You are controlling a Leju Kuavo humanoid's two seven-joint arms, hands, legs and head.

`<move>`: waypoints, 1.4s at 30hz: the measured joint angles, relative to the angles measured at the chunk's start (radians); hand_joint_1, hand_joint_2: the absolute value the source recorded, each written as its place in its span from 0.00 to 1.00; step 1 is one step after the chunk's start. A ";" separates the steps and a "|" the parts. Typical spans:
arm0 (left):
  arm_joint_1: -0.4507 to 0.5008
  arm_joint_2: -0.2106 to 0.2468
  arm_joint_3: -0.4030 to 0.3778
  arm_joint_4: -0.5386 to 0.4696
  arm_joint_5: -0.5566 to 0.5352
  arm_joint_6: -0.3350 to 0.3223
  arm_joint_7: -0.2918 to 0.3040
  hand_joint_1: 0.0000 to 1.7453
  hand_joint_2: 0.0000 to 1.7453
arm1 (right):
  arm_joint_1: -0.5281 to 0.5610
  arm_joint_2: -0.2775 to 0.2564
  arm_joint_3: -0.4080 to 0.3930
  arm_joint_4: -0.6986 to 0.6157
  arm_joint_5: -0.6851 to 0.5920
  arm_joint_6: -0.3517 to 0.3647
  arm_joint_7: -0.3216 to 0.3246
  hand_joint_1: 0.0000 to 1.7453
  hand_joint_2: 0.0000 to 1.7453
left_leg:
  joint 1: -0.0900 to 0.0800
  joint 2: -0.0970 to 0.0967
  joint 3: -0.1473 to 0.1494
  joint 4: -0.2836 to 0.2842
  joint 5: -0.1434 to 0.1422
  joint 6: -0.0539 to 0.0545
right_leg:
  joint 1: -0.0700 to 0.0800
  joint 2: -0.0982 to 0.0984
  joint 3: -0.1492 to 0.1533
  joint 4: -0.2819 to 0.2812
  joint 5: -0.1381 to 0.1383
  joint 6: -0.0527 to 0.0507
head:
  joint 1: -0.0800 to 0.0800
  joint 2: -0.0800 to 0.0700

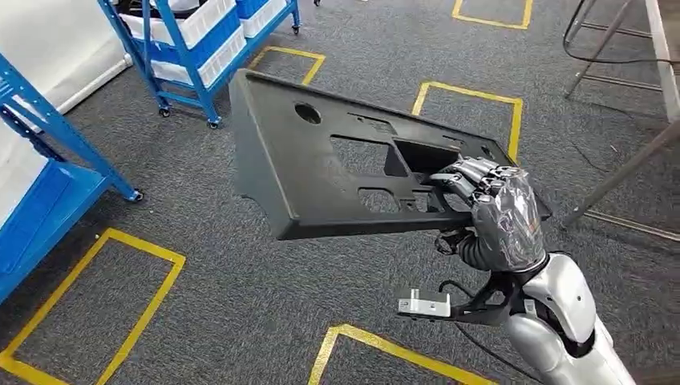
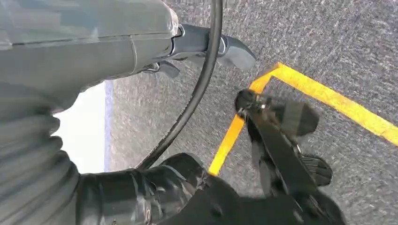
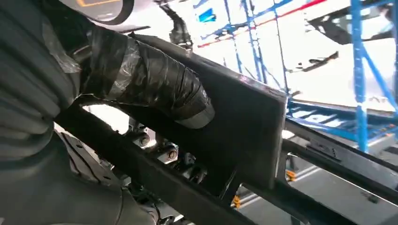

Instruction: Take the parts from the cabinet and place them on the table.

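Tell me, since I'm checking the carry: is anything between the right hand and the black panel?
No. The right hand already grips the black panel at its near edge, fingers hooked into a cutout, holding it above the carpet. The table is only partly in view.

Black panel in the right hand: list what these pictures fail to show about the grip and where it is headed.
- Head view: the right hand covers the black panel where it grips, so the contact underneath is hidden.
- Right wrist view: the panel's ends run off the picture edges.
- The table is only partly in view, so how near it is cannot be judged.
- Left wrist view: the left hand is partly cut off; open or shut is unclear.
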 joint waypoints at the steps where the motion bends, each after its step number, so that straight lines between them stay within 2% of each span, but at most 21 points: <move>1: 0.001 0.000 0.000 0.000 0.000 0.000 0.000 0.00 1.00 | 0.000 0.000 0.000 0.000 0.003 0.002 0.003 1.00 1.00 | -0.001 -0.001 0.007 -0.019 0.026 0.006 | 0.003 0.013 -0.002 0.002 0.001 -0.001 | 0.000 0.000; 3: 0.003 -0.001 0.000 0.000 0.000 0.002 0.000 0.00 1.00 | -0.002 0.002 0.000 0.000 0.010 0.003 0.005 1.00 1.00 | -0.005 -0.017 0.076 -0.166 0.116 0.020 | 0.006 0.040 -0.001 0.006 0.002 0.000 | 0.000 0.000; 4: 0.004 -0.001 0.001 0.000 0.002 0.003 0.000 0.00 1.00 | -0.003 0.005 0.002 0.000 0.018 0.008 0.005 1.00 1.00 | -0.006 -0.046 0.117 -0.251 0.157 0.028 | 0.006 0.050 0.000 0.006 0.003 0.001 | 0.000 0.000; 5: 0.005 0.003 0.003 0.000 0.003 0.003 0.002 0.00 1.00 | -0.006 0.010 0.007 0.000 0.043 0.012 0.010 1.00 1.00 | -0.007 -0.099 0.132 -0.289 0.152 0.037 | 0.005 0.058 -0.003 0.006 0.007 0.006 | 0.002 0.000; 9: -0.001 0.002 0.005 0.000 -0.002 0.006 0.012 0.00 1.00 | -0.029 0.033 0.061 0.019 0.150 0.016 0.042 1.00 1.00 | -0.013 -0.064 0.142 -0.319 0.165 0.040 | -0.003 0.110 -0.016 -0.008 0.030 0.038 | 0.001 0.000; 10: -0.001 0.000 0.005 0.000 -0.002 0.007 0.014 0.00 1.00 | -0.033 0.033 0.071 0.026 0.161 0.015 0.048 1.00 1.00 | 0.002 -0.048 0.147 -0.341 0.181 0.044 | -0.001 0.097 -0.020 -0.002 0.028 0.038 | 0.000 0.000; 12: 0.001 -0.003 0.005 0.000 -0.003 0.008 0.016 0.00 1.00 | -0.050 0.039 0.090 0.038 0.171 0.014 0.056 1.00 1.00 | -0.005 -0.019 0.146 -0.350 0.191 0.053 | 0.007 0.000 -0.063 0.088 -0.046 0.039 | 0.002 0.000; 15: 0.008 -0.005 0.005 0.000 -0.003 0.011 0.019 0.00 1.00 | -0.058 0.042 0.112 0.059 0.174 0.012 0.064 1.00 1.00 | -0.008 0.024 0.139 -0.346 0.190 0.052 | -0.001 -0.028 -0.138 0.275 -0.126 0.051 | 0.003 0.000; 18: 0.008 -0.008 0.005 0.000 -0.003 0.014 0.022 0.00 1.00 | -0.067 0.042 0.124 0.080 0.185 0.011 0.081 1.00 1.00 | -0.007 0.061 0.136 -0.337 0.183 0.043 | -0.009 -0.046 -0.052 0.142 -0.047 0.057 | 0.002 0.000; 19: 0.007 -0.010 0.005 0.000 -0.003 0.021 0.028 0.00 1.00 | -0.073 0.042 0.126 0.087 0.194 0.009 0.092 1.00 1.00 | -0.007 0.072 0.137 -0.330 0.177 0.037 | -0.008 -0.075 0.008 0.042 -0.010 0.055 | 0.002 0.000; 20: 0.008 -0.010 0.005 0.000 -0.003 0.031 0.035 0.00 1.00 | -0.079 0.042 0.126 0.093 0.209 0.005 0.103 1.00 1.00 | -0.010 0.082 0.137 -0.326 0.171 0.030 | 0.001 -0.121 0.028 0.000 -0.030 0.048 | 0.003 0.000; 24: 0.000 -0.012 0.006 0.000 -0.009 0.040 0.035 0.00 1.00 | -0.100 0.038 0.126 0.127 0.265 -0.007 0.137 1.00 1.00 | -0.013 0.115 0.143 -0.324 0.167 0.012 | 0.012 -0.073 0.021 -0.001 -0.017 0.022 | 0.002 0.000; 25: 0.000 -0.014 0.006 0.000 -0.012 0.037 0.031 0.00 1.00 | -0.104 0.035 0.124 0.132 0.279 -0.007 0.142 1.00 1.00 | -0.011 0.116 0.141 -0.315 0.153 0.005 | 0.001 -0.062 0.027 -0.013 -0.010 0.011 | 0.001 0.000; 27: 0.005 -0.016 0.006 0.000 -0.018 0.032 0.019 0.00 1.00 | -0.115 0.032 0.122 0.142 0.305 -0.007 0.154 1.00 1.00 | -0.003 0.028 0.111 -0.237 0.097 0.002 | 0.001 -0.046 0.027 -0.017 -0.005 -0.001 | 0.001 0.000; 30: 0.009 -0.016 0.002 0.000 -0.043 0.025 -0.010 0.00 1.00 | -0.115 0.024 0.117 0.150 0.329 -0.008 0.163 1.00 1.00 | -0.003 0.000 0.001 -0.012 0.004 0.000 | 0.008 -0.007 0.022 -0.016 -0.003 -0.005 | 0.002 0.000; 31: 0.009 -0.016 0.000 0.000 -0.047 0.022 -0.016 0.00 1.00 | -0.112 0.021 0.116 0.153 0.334 -0.008 0.166 1.00 1.00 | -0.003 0.000 -0.009 -0.001 0.017 0.002 | 0.009 0.006 0.022 -0.014 -0.003 -0.005 | 0.002 0.000; 33: 0.011 -0.016 -0.003 0.000 -0.054 0.017 -0.020 0.00 1.00 | -0.111 0.015 0.113 0.156 0.336 -0.008 0.169 1.00 1.00 | -0.003 -0.008 0.037 -0.115 0.106 0.010 | 0.010 0.035 0.022 -0.009 -0.003 -0.005 | 0.002 0.000; 34: 0.012 -0.016 -0.003 0.000 -0.055 0.017 -0.021 0.00 1.00 | -0.112 0.013 0.110 0.156 0.337 -0.009 0.169 1.00 1.00 | -0.003 -0.026 0.079 -0.213 0.160 0.015 | 0.010 0.048 0.022 -0.006 -0.003 -0.004 | 0.002 0.000; 36: 0.013 -0.014 -0.004 0.000 -0.055 0.017 -0.022 0.00 1.00 | -0.114 0.012 0.104 0.157 0.338 -0.010 0.169 1.00 1.00 | -0.001 -0.095 0.110 -0.299 0.173 0.025 | 0.010 0.071 0.012 0.000 0.000 0.004 | 0.002 0.000; 40: 0.006 -0.013 -0.005 0.000 -0.055 0.017 -0.023 0.00 1.00 | -0.107 0.002 0.100 0.158 0.339 -0.011 0.169 1.00 1.00 | -0.005 -0.052 0.119 -0.323 0.185 0.039 | 0.004 0.120 -0.002 -0.014 0.022 0.039 | 0.002 0.000; 42: 0.008 -0.014 -0.005 0.000 -0.058 0.017 -0.023 0.00 1.00 | -0.111 -0.003 0.097 0.159 0.346 -0.011 0.171 1.00 1.00 | -0.002 -0.021 0.124 -0.339 0.198 0.056 | 0.010 0.017 -0.029 0.048 -0.033 0.038 | 0.004 0.000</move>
